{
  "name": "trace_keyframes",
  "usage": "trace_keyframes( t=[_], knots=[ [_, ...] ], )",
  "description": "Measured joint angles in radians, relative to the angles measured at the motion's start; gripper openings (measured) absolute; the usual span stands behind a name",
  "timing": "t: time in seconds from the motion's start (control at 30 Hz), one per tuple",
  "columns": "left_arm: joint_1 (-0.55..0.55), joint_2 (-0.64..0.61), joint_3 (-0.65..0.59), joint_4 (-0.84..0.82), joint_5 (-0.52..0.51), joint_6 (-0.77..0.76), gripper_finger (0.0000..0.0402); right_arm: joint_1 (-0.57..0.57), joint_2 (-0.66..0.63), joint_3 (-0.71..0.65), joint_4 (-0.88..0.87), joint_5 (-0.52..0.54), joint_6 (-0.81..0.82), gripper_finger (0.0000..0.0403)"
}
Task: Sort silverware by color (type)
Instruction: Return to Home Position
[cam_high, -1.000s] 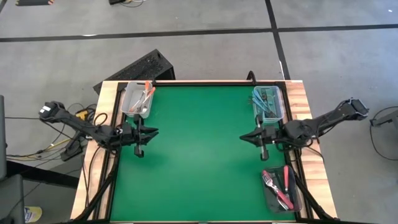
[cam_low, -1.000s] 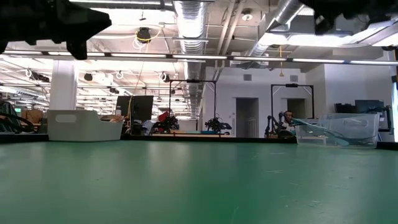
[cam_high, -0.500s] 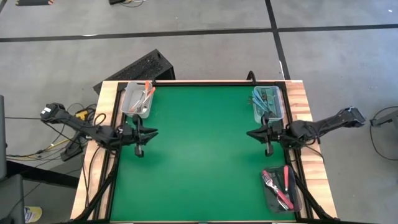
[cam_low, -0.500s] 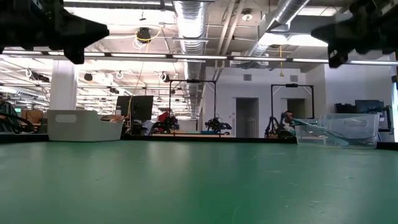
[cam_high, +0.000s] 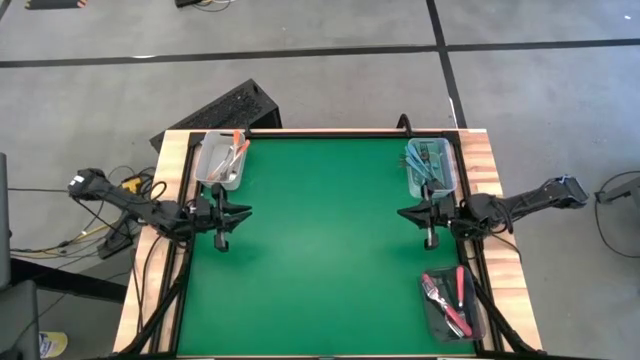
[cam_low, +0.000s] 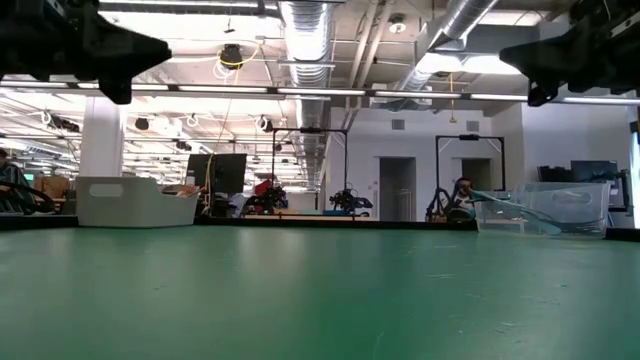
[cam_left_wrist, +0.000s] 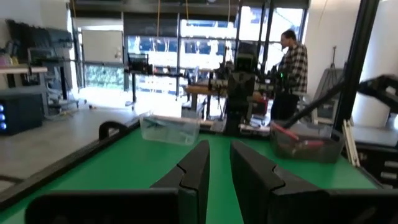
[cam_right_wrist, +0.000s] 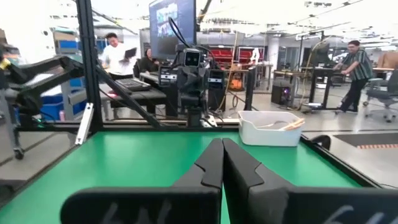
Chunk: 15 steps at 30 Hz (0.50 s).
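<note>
Overall, the green table (cam_high: 320, 250) has a bare middle, and all the silverware sits in bins along its edges. The white bin (cam_high: 203, 160) at the far left corner holds the orange forks (cam_high: 236, 150). The transparent bin (cam_high: 456, 172) at the far right corner holds the blue forks (cam_high: 428, 170). The dark bin (cam_high: 438, 328) at the near right corner holds the pink-red forks (cam_high: 459, 287).

The left tool (cam_high: 248, 211) is raised over the left edge, just on the near side of the white bin. It points inward, fingers (cam_left_wrist: 198, 167) narrowly parted, gripping nothing and clear of the orange forks.

The right tool (cam_high: 401, 213) is raised over the right edge, between the transparent and dark bins. Its fingers (cam_right_wrist: 211, 163) are pressed together and empty, apart from both fork piles.
</note>
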<state>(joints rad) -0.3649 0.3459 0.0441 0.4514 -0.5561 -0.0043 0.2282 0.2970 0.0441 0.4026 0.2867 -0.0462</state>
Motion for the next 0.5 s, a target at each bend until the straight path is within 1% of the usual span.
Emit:
trace_keyframes(
  t=[0.23, 0.5],
  knots=[
    [0.0, -0.128, 0.0, -0.233, -0.004, -0.087, 0.0052, -0.008, 0.003, -0.001, -0.01, 0.0, 0.011, 0.0021],
    [0.0, -0.263, 0.0, -0.325, -0.006, -0.088, 0.0052, -0.009, 0.002, -0.033, -0.013, 0.028, 0.099, 0.0019]
  ],
)
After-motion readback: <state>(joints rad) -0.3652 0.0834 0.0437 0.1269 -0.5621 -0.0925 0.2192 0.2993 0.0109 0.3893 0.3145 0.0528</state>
